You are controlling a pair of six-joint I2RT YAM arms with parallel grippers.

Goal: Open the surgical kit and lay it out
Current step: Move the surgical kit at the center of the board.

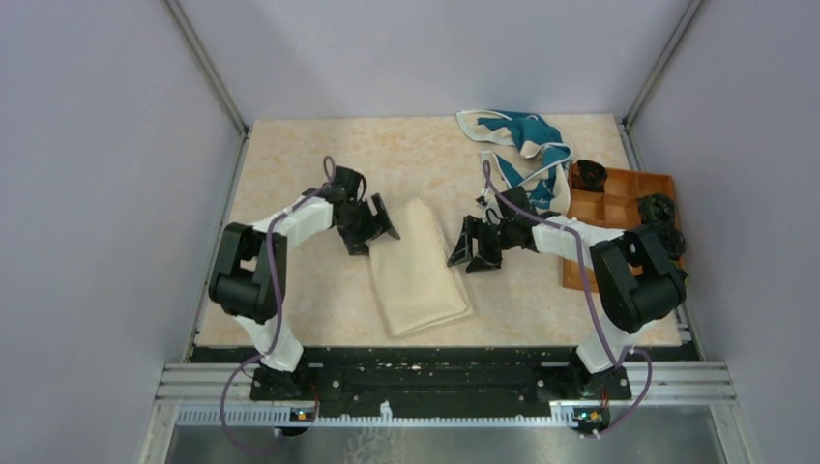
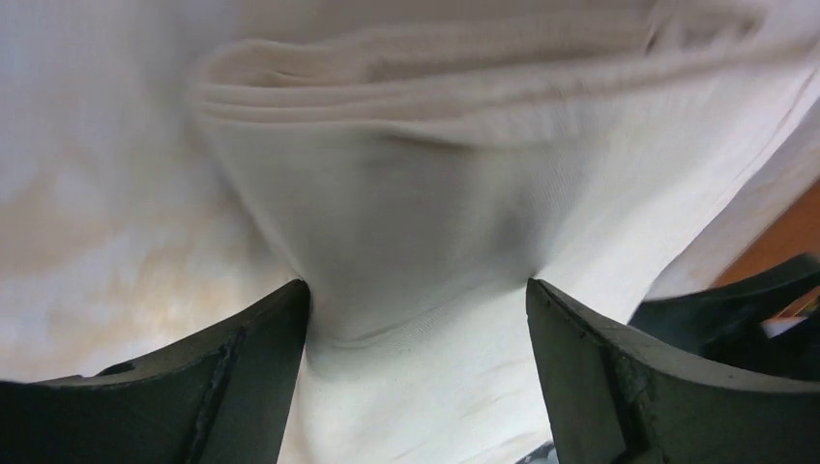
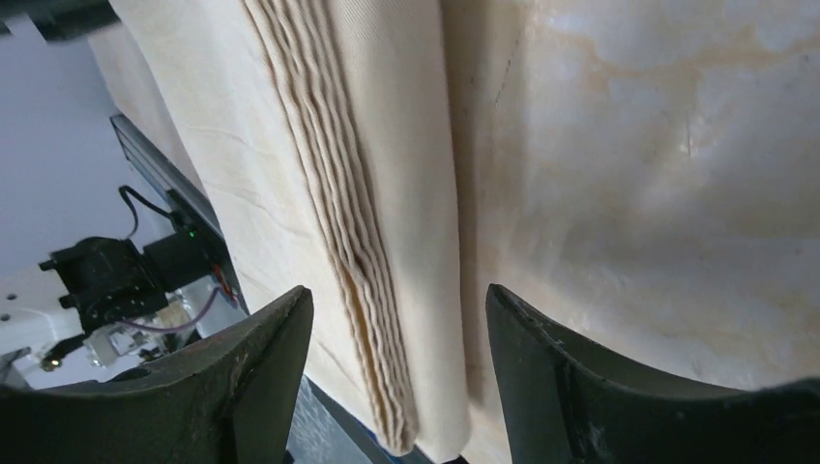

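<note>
Robotics lab cell, as I read it: plain pale panels (image 1: 97,145) on metal posts (image 1: 205,66) box in a marbled tabletop (image 1: 290,164); slotted aluminium rail (image 1: 696,382) along the frame's bottom edge, purple cabling (image 1: 278,280) running exposed.

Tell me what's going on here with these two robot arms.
Two arms are set on either side of a folded beige cloth wrap lying mid-table. The left gripper and right gripper are both open, and each wrist view shows its fingers straddling an edge of the cloth. Nothing is gripped yet. The wrap is not unfolded, and no instruments show.
</note>
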